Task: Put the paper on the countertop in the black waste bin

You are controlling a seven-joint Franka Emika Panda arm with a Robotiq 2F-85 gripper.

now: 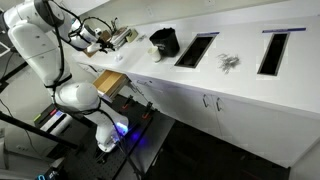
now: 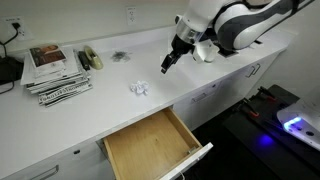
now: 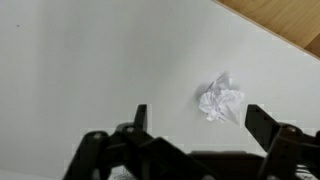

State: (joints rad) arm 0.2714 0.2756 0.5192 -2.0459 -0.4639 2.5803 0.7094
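The crumpled white paper ball (image 2: 138, 89) is lying on the long glossy white countertop (image 2: 205, 85), just on the far side of the open light-wood drawer (image 2: 155, 145). The black two-finger gripper (image 2: 166, 66) is hovering above the worktop to the right of the ball, clear of it. In the wrist view its fingers (image 3: 262, 122) are standing wide apart, holding nothing. The small rounded black waste bin (image 1: 163, 40) is sitting on the counter beside a dark rectangular cut-out (image 1: 196, 49).
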